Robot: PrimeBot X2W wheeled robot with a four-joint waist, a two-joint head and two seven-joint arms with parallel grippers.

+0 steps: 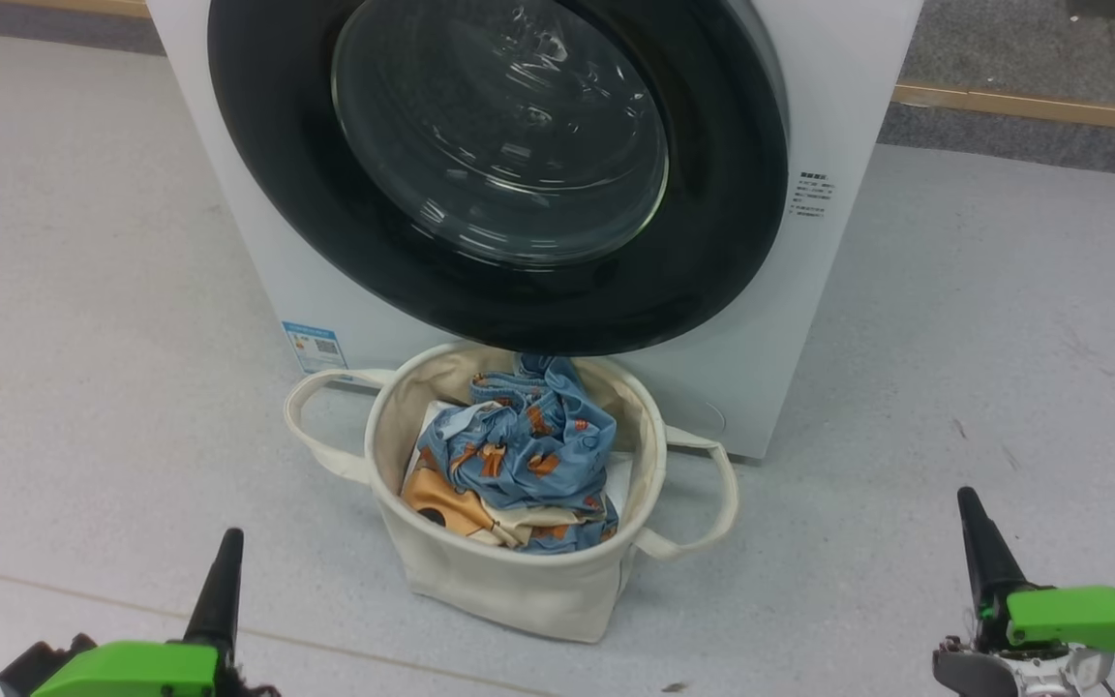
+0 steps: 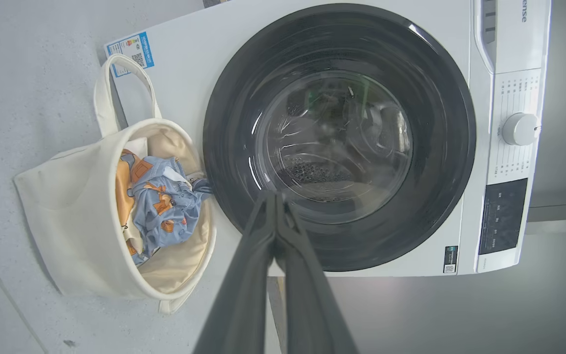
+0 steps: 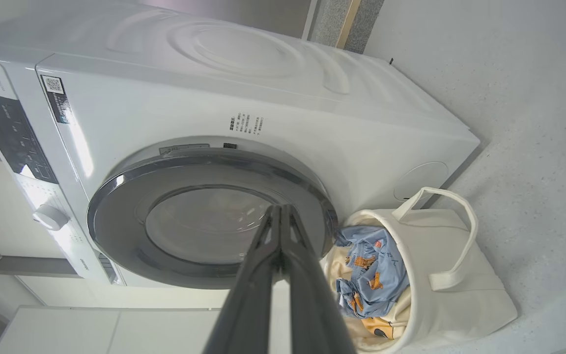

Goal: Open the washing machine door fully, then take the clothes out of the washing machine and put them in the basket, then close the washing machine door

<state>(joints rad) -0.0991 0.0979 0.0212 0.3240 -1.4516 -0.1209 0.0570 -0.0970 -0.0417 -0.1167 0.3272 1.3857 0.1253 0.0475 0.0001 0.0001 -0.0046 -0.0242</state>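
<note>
A: Where are the clothes (image 1: 528, 445)?
B: Heaped in the basket (image 1: 509, 590), just below the washing machine door (image 1: 712, 242), which looks shut.
A: Left fingers (image 2: 258, 246), right fingers (image 3: 263, 255)?
B: Both pinched closed, empty. I'd press the door's rim squarely if the latch seems doubtful.

From my head camera I see the pale grey speckled floor (image 1: 83, 290) on every side. At 8 o'clock a thin seam (image 1: 83, 592) crosses it on a slant. At 2 o'clock a wooden strip (image 1: 1032, 105) runs along the far edge of the floor, and a darker grey band (image 1: 993, 39) lies just behind it. At 4 o'clock there are small dark marks (image 1: 959, 427) on the floor. Near the middle, a little toward 8 o'clock, a corner of a plain white sheet (image 1: 419, 440) shows.
</note>
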